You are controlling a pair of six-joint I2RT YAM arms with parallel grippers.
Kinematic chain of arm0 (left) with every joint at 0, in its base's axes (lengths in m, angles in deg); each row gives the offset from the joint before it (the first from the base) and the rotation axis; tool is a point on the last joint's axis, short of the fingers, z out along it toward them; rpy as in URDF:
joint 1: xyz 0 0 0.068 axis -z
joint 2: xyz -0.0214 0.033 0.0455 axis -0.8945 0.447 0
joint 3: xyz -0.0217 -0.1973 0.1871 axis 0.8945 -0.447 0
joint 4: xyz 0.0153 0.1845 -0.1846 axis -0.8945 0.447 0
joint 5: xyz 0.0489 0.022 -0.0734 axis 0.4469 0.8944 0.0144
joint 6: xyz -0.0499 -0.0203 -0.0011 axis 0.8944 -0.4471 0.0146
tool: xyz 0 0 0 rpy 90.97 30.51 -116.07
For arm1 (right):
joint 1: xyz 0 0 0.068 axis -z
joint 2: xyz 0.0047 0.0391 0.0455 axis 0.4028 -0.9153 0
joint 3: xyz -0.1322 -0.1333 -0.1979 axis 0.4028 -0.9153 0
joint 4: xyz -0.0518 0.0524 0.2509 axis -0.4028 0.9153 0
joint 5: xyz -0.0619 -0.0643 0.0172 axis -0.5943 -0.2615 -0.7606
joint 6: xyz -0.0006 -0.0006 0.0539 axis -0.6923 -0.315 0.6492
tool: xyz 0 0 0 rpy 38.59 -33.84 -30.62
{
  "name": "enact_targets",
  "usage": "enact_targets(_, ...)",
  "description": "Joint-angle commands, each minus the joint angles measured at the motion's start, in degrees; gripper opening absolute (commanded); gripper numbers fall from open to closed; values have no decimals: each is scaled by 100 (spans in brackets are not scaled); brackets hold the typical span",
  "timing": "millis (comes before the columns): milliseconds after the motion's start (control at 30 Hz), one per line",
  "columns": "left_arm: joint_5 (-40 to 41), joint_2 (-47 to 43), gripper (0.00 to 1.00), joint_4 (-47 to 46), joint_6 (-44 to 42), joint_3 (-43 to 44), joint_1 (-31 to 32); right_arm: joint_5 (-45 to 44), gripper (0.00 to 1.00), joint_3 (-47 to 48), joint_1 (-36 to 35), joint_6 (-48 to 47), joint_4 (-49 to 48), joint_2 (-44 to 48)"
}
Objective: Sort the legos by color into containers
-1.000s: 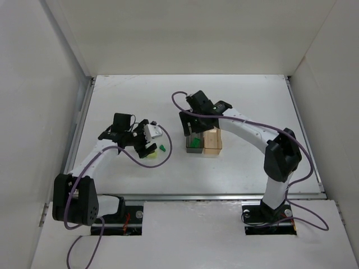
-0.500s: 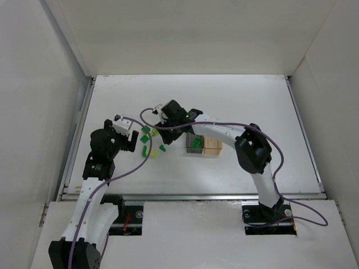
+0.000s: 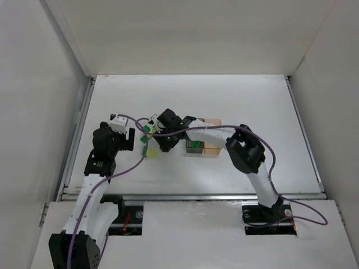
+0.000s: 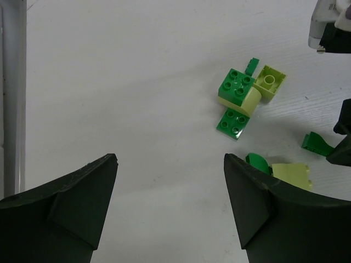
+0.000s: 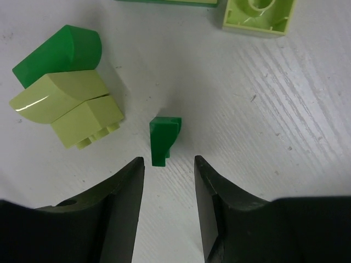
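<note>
Several legos lie loose on the white table between my two grippers. In the right wrist view a tiny dark green lego point(image 5: 164, 139) lies just ahead of my right gripper point(image 5: 169, 164), whose jaws stand partly apart with nothing between them. To its left lie a pale yellow-green lego point(image 5: 71, 109) and a rounded green one point(image 5: 60, 55). My left gripper point(image 4: 170, 164) is open over bare table, short of a green brick stacked on a pale one point(image 4: 237, 87). The grey container point(image 3: 194, 145) and the amber container point(image 3: 212, 147) stand side by side, to the right of the pile.
White walls enclose the table point(image 3: 252, 101) on three sides, and a metal rail point(image 4: 12, 93) runs along its left edge. The right arm's purple cable point(image 3: 263, 151) loops above the containers. Something green lies inside the grey container.
My right gripper swung left from above the grey container to the lego pile, and its jaws narrowed. My left gripper drew back left from the pile and stayed open.
</note>
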Motion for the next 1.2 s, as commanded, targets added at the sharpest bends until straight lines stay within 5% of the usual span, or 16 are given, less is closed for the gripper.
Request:
enact_targets(0,93,-28,76,-99,203,159,1,81,47,88,-147,-49,-302,-6)
enact_targets(167,40,-90,76,-99,257,159,1,-183,48,431,-200,82,-180,-331)
enact_targets(367,-12,-90,76,-99,178,159,1,-403,1,721,-200,136,-29,-490)
enact_targets(600,-697,190,77,-266,-551,228,1,-1351,0,704,-68,610,-29,405)
enact_targets(867,-2075,2278,84,593,-1341,1730,1,-1870,0,-33,644,1699,496,1995)
enact_targets(1167,-2325,3548,89,463,-2643,2532,782,-2161,0,-1001,838,2017,866,2165)
